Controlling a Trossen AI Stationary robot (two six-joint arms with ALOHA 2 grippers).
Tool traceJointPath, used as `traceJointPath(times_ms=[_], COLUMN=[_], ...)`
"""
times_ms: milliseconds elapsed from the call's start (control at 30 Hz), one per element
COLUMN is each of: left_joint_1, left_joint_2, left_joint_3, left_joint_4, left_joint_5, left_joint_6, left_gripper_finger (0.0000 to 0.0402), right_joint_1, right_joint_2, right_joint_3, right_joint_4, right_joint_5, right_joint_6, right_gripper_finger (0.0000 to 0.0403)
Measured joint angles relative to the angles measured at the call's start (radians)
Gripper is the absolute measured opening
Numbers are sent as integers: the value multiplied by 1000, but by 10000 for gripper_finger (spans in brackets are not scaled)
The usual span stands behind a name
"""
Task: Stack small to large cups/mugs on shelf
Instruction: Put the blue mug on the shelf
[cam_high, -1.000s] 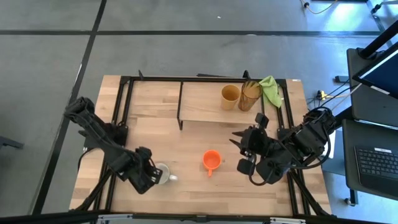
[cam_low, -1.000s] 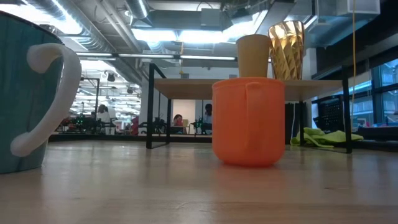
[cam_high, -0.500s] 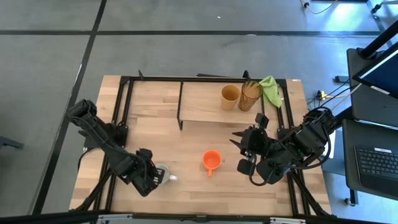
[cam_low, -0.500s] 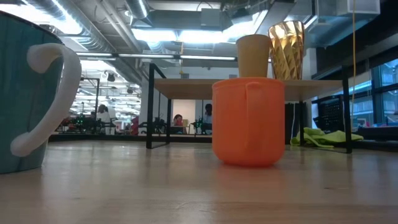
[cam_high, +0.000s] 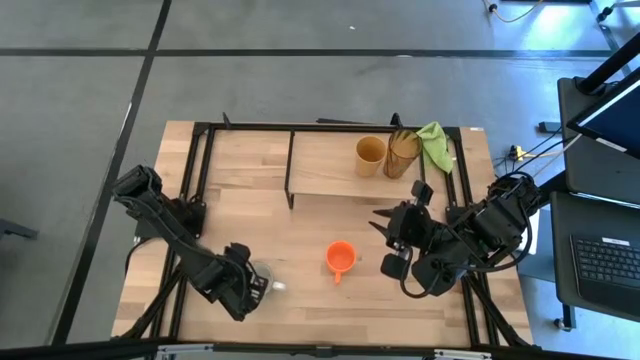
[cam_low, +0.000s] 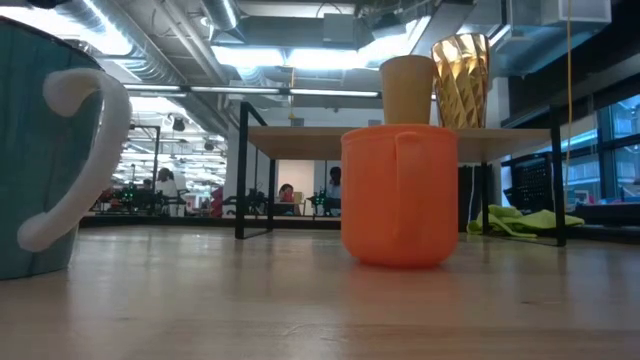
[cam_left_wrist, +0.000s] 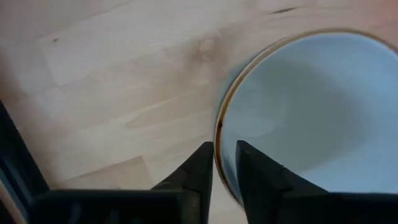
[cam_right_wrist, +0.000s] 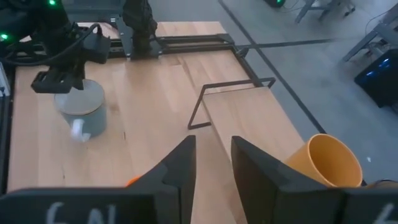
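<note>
Two vessels already stand on the shelf (cam_high: 330, 168) at the table's far side — the tan-yellow mug (cam_high: 370, 155) and, just beside it toward the right arm, the amber tumbler (cam_high: 402, 154); a green cloth (cam_high: 435, 144) lies at the shelf's end past the tumbler. The small orange cup (cam_high: 340, 259) sits alone on the tabletop (cam_high: 300, 225), near the middle of its front half, its handle pointing to the front edge. Toward the left front corner stands the teal mug (cam_high: 262, 278) with its pale handle, and the left gripper (cam_high: 247, 288) is down over it: the left wrist view shows one finger (cam_left_wrist: 196, 171) outside the brown-edged rim and the other inside the bowl, close on either side of the wall, pinching the teal mug's rim. The right gripper (cam_high: 384, 240) hangs beside the orange cup, apart from it — its fingers (cam_right_wrist: 180, 168) are slightly apart and hold nothing.
</note>
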Motion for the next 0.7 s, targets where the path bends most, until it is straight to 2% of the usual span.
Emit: traceJointPath(times_ms=[167, 333, 400, 467, 567, 700], left_joint_1=[25, 75, 102, 130, 175, 245], left_joint_2=[-1, -1, -1, -2, -2, -6], left_joint_3=[0, 0, 1, 1, 2, 3], left_joint_4=[3, 1, 2, 25, 60, 93], left_joint_5=[-1, -53, -94, -128, -141, -159], left_joint_6=[134, 325, 459, 658, 939, 1207], left_gripper_finger=[15, 14, 13, 12, 12, 12], right_joint_1=[0, 0, 0, 0, 0, 0], right_joint_2=[0, 0, 0, 0, 0, 0], right_joint_3=[0, 0, 0, 0, 0, 0], right_joint_4=[0, 0, 0, 0, 0, 0], right_joint_5=[45, 50, 50, 50, 50, 49], right_joint_6=[-7, -13, -13, -10, -5, 14], right_gripper_finger=[103, 103, 103, 103, 103, 103])
